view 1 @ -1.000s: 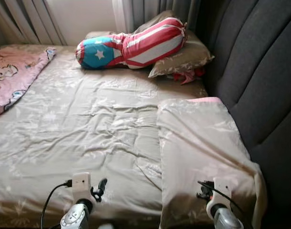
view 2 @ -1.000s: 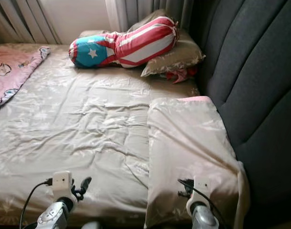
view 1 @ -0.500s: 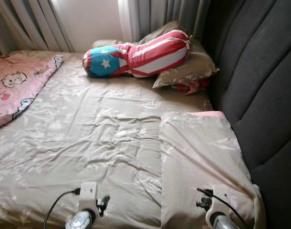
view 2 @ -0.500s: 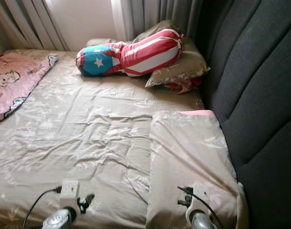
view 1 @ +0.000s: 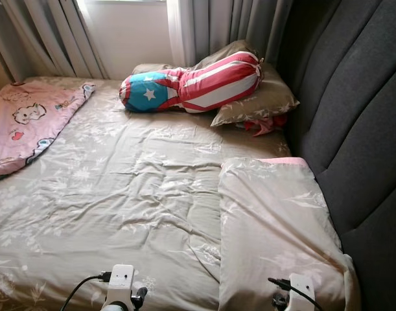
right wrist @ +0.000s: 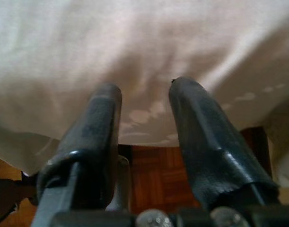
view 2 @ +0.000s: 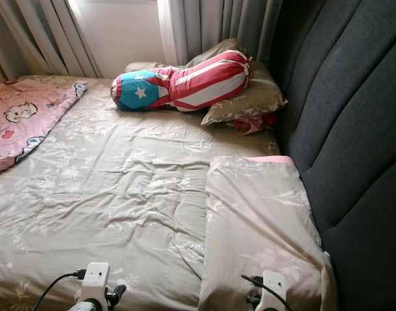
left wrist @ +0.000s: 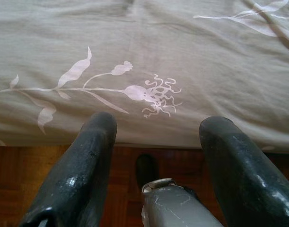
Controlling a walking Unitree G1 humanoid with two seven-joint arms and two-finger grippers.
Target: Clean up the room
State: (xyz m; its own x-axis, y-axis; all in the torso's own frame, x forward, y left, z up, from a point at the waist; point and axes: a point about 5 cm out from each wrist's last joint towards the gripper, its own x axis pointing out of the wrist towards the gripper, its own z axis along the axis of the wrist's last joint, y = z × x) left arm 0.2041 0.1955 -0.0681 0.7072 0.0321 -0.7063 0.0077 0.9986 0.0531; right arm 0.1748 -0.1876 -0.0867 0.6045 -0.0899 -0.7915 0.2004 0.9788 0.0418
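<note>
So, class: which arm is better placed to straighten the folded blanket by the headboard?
Probably the right: its gripper is open at the folded blanket's near edge, while the left gripper faces bare sheet.

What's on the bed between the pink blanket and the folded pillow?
Only wrinkled beige bedsheet between pink blanket and folded pillow, in the eye views.

Grey curtains [view 1: 230,26], dark padded headboard [view 1: 353,110], wooden floor [left wrist: 21,179].

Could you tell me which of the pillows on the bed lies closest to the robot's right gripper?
The flat beige floral pillow beside the dark headboard; the right gripper hovers at its near edge, while the striped bolster lies far off.
</note>
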